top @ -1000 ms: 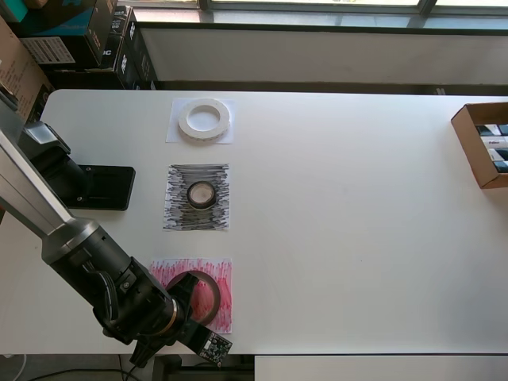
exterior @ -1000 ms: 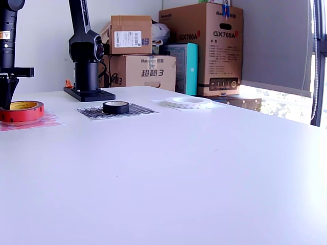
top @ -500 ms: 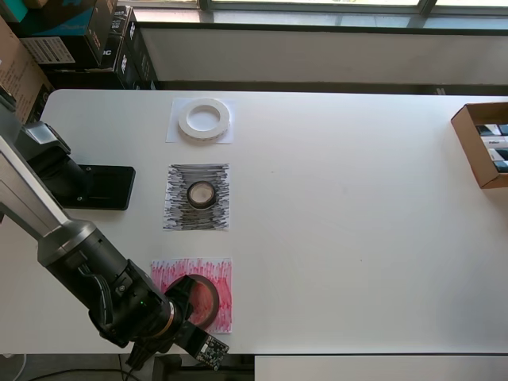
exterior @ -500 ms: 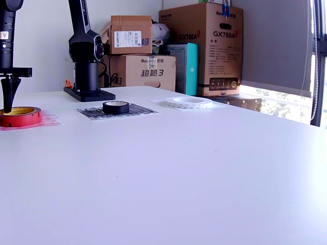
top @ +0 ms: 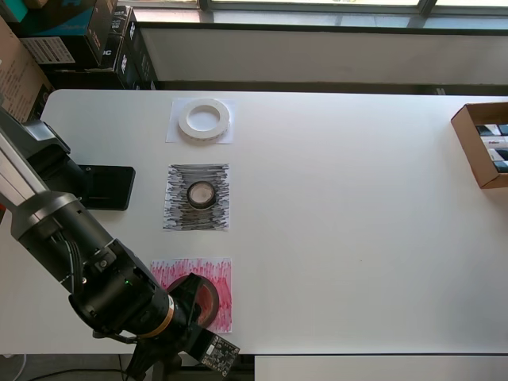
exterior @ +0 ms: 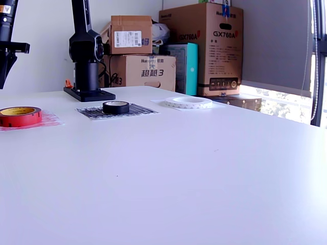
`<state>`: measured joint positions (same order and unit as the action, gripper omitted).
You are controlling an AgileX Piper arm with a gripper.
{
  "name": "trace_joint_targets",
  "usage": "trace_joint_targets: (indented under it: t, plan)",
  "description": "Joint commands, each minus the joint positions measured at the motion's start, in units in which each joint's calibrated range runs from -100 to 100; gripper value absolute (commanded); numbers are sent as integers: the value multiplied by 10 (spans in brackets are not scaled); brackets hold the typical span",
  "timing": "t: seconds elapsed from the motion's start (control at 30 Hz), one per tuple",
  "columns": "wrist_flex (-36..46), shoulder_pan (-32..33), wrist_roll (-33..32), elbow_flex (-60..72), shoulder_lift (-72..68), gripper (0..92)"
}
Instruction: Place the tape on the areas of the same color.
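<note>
Here, overhead view: the arm's wrist sits larger in frame than half a second ago, so the gripper [top: 184, 321] has risen; it overlaps the 8 o'clock edge of the maroon roll [top: 204, 295], and whether its jaws are wide or narrow cannot be told. The maroon roll lies on the red-scribbled sheet [top: 224, 274]. At 12 o'clock from it the black roll [top: 201, 194] rests on the black-scribbled sheet [top: 198, 171], and beyond that the white roll [top: 205, 119] on the white sheet [top: 176, 133]. An open cardboard box [top: 468, 131] stands at the white table's [top: 357, 222] 3 o'clock edge.

Exterior view: the gripper [exterior: 6, 64], earlier touching the maroon roll [exterior: 19, 116], now hangs clear above it, half out of frame. Stacked cartons [exterior: 202, 48] line the wall behind the table [exterior: 179, 173].
</note>
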<state>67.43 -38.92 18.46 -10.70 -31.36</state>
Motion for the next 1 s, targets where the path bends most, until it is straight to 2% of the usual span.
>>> trace_joint_targets:
  t: [0.0, 0.3, 0.6, 0.97]
  plan:
    - [2, 46, 1, 1, 61, 463]
    - [2, 205, -2, -1, 125, 463]
    - [2, 354, -52, -5, 181, 463]
    - [3, 456, -46, -37, 240, 462]
